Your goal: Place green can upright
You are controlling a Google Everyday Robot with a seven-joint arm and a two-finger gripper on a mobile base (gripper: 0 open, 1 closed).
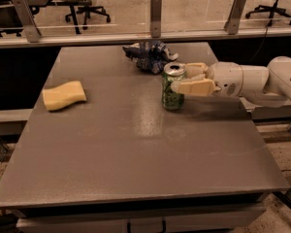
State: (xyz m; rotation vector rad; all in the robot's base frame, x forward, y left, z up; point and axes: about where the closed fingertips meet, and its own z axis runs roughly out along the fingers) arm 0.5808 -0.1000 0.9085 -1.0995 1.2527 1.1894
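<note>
Surface [136, 149]: grey, wide.
Green can [170, 97]: upright, toward the far right side.
Claw [180, 78]: comes from right, releases the can's sides.

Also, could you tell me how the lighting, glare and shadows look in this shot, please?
Camera view: dim, warm light overall; a pale sheen of glare lies on the table beside the green can, whose silver top glints; the gripper, at the can from the picture's right, casts a soft shadow on the table beneath it; the yellow sponge stands out bright.
</note>
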